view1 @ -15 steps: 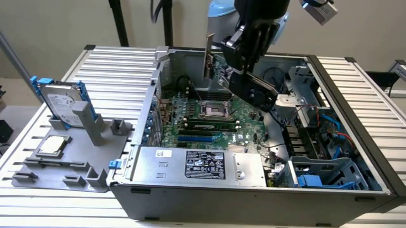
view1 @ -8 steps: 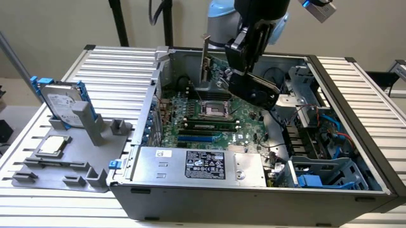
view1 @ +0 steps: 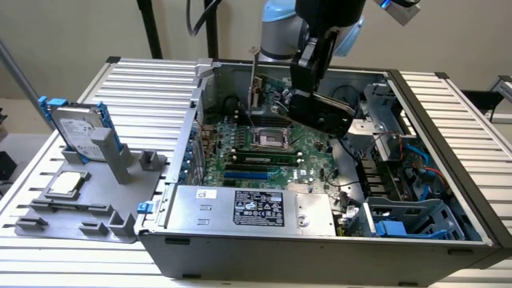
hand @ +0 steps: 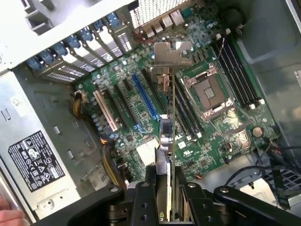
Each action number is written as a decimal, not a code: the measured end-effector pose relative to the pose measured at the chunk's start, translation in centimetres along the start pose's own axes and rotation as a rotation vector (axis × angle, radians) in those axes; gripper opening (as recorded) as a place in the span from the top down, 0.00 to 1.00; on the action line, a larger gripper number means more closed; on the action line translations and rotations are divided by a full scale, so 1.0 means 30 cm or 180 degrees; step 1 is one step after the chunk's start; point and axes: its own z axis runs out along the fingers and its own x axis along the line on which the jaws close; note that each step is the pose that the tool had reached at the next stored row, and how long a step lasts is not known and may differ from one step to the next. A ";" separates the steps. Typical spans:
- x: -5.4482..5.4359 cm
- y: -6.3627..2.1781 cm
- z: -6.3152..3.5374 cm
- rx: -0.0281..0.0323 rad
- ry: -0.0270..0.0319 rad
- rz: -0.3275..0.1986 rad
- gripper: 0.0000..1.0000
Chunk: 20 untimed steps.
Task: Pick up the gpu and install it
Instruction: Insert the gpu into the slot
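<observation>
The gpu (hand: 172, 117) hangs edge-on over the open computer case, its silver end bracket (hand: 171, 54) at the far end. My gripper (hand: 170, 200) is shut on the card's near edge, with a black finger (hand: 153, 188) on either side. In the exterior view the green card (view1: 270, 90) is held upright above the motherboard (view1: 316, 159), bracket (view1: 253, 81) toward the case's back wall, and the gripper (view1: 303, 96) comes down from above. The card is lifted clear of the board. It hangs over the strip between the blue slot (hand: 143, 96) and the processor socket (hand: 209, 92).
A silver hard drive with blue rails (view1: 80, 129) and a square processor chip (view1: 66, 183) rest on the grey fixture (view1: 120, 204) at the exterior view's left. The power supply (view1: 248, 210) fills the case's front. Drive cages and cables (view1: 400, 156) crowd the exterior view's right.
</observation>
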 end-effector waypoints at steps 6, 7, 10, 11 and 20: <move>0.000 0.000 0.008 0.0004 0.0000 -0.0345 0.73; 0.000 0.000 0.009 0.0005 -0.0001 -0.0402 0.73; 0.000 0.000 0.013 0.0007 -0.0001 -0.0579 0.73; 0.000 0.000 0.014 0.0008 -0.0001 -0.0635 0.73; 0.000 0.000 0.028 0.0008 -0.0023 -0.1158 0.73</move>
